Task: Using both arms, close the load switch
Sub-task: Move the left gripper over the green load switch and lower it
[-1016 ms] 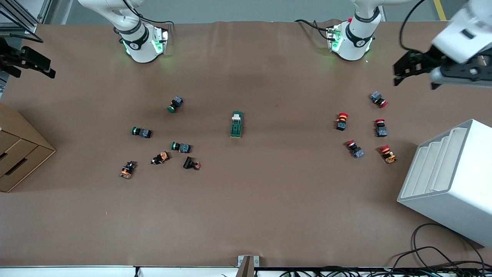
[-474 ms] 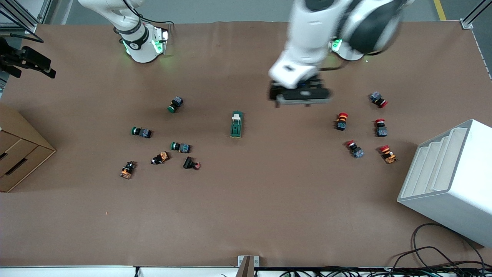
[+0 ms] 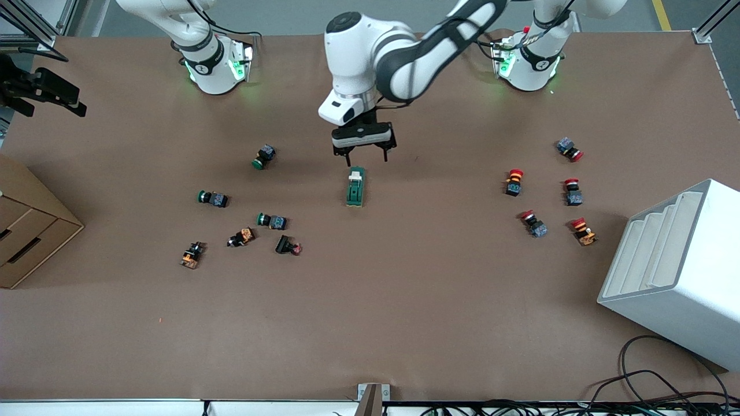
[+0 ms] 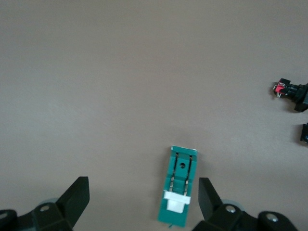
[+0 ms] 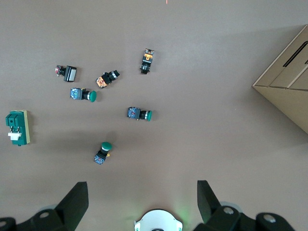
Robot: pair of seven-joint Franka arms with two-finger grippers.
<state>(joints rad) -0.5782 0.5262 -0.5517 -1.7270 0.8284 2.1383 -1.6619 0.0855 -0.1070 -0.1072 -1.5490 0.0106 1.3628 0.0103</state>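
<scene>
Front view shows our switch [image 3: 355, 186] untouched mid-tabletop; our left pincer [image 3: 362, 151] hangs open just above its white lever end; right pincer [image 3: 43, 92], open, waits at the tabletop's edge.

The load switch [image 3: 355, 186] [image 4: 179, 191] [image 5: 17, 128] was a small green block lying flat in the middle of the table. Its white lever sat at the end farther from the front camera.
</scene>
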